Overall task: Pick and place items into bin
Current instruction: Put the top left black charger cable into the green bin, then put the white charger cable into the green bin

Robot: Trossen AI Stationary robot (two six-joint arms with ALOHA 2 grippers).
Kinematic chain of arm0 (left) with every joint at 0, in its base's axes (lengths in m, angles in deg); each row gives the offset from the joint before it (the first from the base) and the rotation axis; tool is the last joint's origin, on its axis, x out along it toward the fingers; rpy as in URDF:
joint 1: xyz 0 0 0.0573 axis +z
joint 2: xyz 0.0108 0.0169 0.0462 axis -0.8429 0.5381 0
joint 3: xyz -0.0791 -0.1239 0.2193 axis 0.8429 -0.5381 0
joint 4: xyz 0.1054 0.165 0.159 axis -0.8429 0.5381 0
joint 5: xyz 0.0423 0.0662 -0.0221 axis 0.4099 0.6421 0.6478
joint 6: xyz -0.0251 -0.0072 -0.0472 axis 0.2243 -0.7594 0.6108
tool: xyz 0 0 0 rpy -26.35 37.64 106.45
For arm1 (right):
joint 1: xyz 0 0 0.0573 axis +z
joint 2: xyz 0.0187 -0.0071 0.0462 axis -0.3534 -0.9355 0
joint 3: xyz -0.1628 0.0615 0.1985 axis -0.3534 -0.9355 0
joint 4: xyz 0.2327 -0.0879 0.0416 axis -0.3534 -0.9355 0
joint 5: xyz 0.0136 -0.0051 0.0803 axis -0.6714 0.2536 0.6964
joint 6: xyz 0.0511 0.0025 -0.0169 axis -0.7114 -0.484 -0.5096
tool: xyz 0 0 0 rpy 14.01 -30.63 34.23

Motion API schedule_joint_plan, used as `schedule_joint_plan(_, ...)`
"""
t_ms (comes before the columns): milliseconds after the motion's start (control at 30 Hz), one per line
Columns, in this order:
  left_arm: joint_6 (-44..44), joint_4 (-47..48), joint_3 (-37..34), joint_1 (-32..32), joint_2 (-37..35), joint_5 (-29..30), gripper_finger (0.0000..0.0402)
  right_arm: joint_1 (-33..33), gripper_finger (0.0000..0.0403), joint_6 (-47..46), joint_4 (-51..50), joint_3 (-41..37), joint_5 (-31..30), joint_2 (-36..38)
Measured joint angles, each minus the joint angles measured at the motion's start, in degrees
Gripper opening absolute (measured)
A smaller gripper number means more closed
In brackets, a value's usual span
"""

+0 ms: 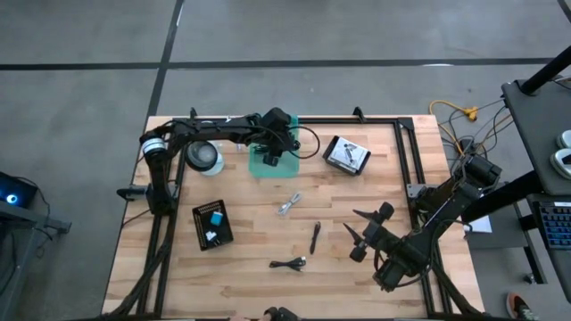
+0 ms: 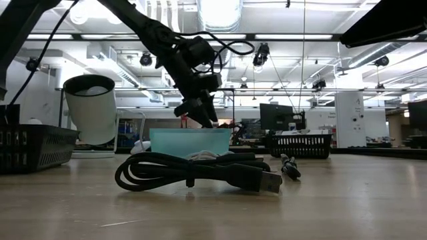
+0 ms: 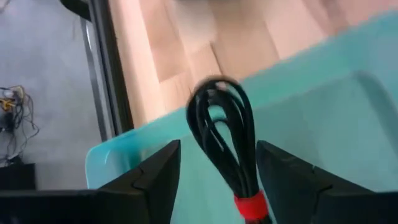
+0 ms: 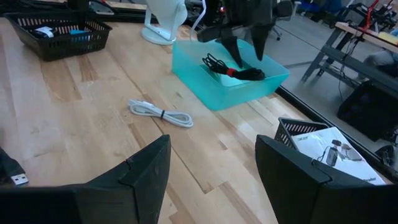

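— Where is your left pincer (image 4: 244, 38) now?

— Over the teal bin (image 1: 268, 160), at the far middle of the table (image 1: 250, 276). My fingers stand apart, and the black cable with the red tie (image 4: 233, 68) lies inside the bin, between and below them. I judge it released; I see no pad touching it.

— So how do you finish this step well?

— I'd lift straight up, fingers kept wide, so no loop catches a fingertip and rides back out. The coil leans near the bin's wall (image 3: 124, 146), so I'd avoid any sideways drag that could tip it over the rim.

— And your right pincer (image 1: 364, 234)?

— It waits open above the near right of the table, holding nothing.

— What remains?

— A pale cable (image 4: 161, 114) lies on the wood just short of the bin. A black stick (image 1: 315, 237) sits nearer, and another black cable (image 1: 290, 263) nearer still.

— Anything in the way?

— A white cup-shaped thing (image 1: 203, 158) stands just left of the bin, close to my left arm's path. A black basket (image 1: 213, 225) with small blue and white pieces sits to the near left, and a second basket (image 1: 347, 156) with printed cards sits right of the bin. The pale cable itself lies clear of all of these.
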Motion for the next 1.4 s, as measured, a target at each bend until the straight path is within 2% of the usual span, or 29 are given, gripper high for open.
schedule_joint_plan(100,1.8,-2.1,0.0,0.0,0.9,-2.7,0.0194,0.0,0.0219,0.0,0.0,0.0,0.0,0.0)
schedule_joint_plan(300,2.2,-5.2,-0.1,0.2,3.5,-1.1,0.0195,0.0,0.0219,0.0,0.0,0.0,0.0,0.0)
schedule_joint_plan(367,2.2,-7.8,-0.1,0.3,4.4,2.7,0.0195,0.0,0.0219,0.0,0.0,0.0,0.0,0.0)
schedule_joint_plan(533,2.2,-13.3,-0.1,0.6,5.9,17.2,0.0195,0.0,0.0219,0.0,0.0,0.0,0.1,0.0)
schedule_joint_plan(667,2.2,-13.6,-0.3,1.4,6.9,27.2,0.0195,0.0,0.0219,0.0,0.0,0.0,0.4,0.0)
schedule_joint_plan(767,2.1,-12.7,-0.7,1.5,6.4,30.8,0.0195,0.0,0.0219,-0.1,0.0,0.0,0.4,0.0)
schedule_joint_plan(900,2.9,-7.3,-0.9,0.8,4.2,27.4,0.0195,0.0,0.0219,0.0,0.1,0.0,0.4,0.0)
schedule_joint_plan(967,5.2,-3.9,-0.9,0.0,2.8,22.2,0.0195,0.0,0.0219,0.0,0.0,0.0,0.4,0.0)
schedule_joint_plan(1100,11.9,1.7,-0.9,-2.4,-0.4,7.5,0.0195,0.0,0.0219,0.2,0.0,0.0,0.4,0.1)
schedule_joint_plan(1167,15.5,4.7,-0.9,-3.9,-1.7,3.1,0.0195,0.0,0.0219,0.2,-0.2,0.0,0.4,0.0)
schedule_joint_plan(1400,29.3,10.1,-0.9,-11.6,-4.7,2.3,0.0195,0.0,0.0219,2.9,-0.1,0.0,0.5,0.0)
